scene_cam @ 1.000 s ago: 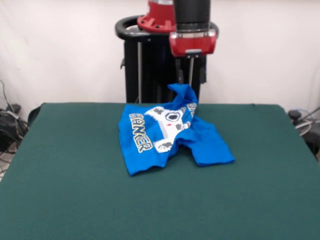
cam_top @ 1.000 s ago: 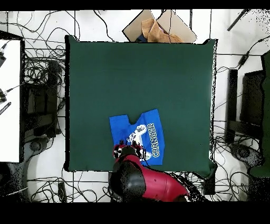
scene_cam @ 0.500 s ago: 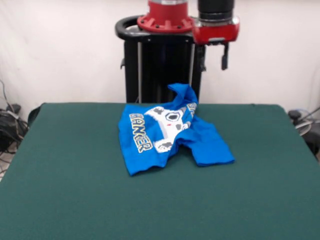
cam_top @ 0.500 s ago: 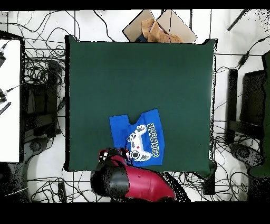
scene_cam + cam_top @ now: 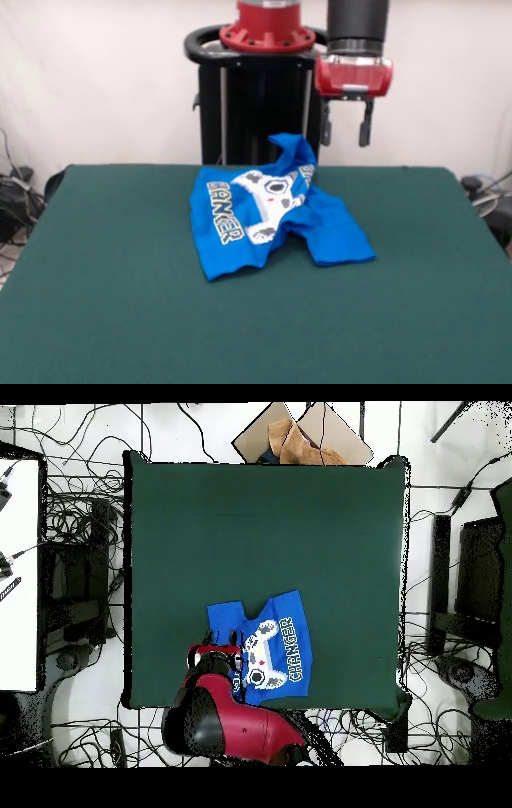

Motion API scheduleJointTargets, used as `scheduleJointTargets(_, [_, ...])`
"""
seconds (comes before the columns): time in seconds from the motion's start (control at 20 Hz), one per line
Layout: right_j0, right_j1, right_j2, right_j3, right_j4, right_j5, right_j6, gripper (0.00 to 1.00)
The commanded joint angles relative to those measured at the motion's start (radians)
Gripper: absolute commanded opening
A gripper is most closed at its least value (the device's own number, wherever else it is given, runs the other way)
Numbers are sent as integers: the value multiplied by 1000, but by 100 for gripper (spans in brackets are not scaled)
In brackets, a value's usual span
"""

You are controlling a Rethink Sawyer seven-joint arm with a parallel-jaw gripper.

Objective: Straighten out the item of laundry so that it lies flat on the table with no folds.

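The blue T-shirt (image 5: 268, 646) is lying crumpled on the green table (image 5: 260, 524), near its near edge. The red arm (image 5: 225, 719) is covering the shirt's near left corner.

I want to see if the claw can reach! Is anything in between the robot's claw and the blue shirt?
No. In the front view the gripper hangs open, up and to the right of the shirt, with only air between them.
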Motion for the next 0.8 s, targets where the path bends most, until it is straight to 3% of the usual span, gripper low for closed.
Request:
scheduleJointTargets(0.05, [-2,55,-36,-98,94,109,230,100])
scheduleJointTargets(0.15, [4,27,-60,-146,127,230,138,100])
scheduleJointTargets(0.3, [36,44,-148,-178,167,238,84,100])
scheduleJointTargets(0.5, [161,141,-314,-186,247,103,82,100])
scheduleJointTargets(0.8, [94,343,-246,-193,156,74,188,100])
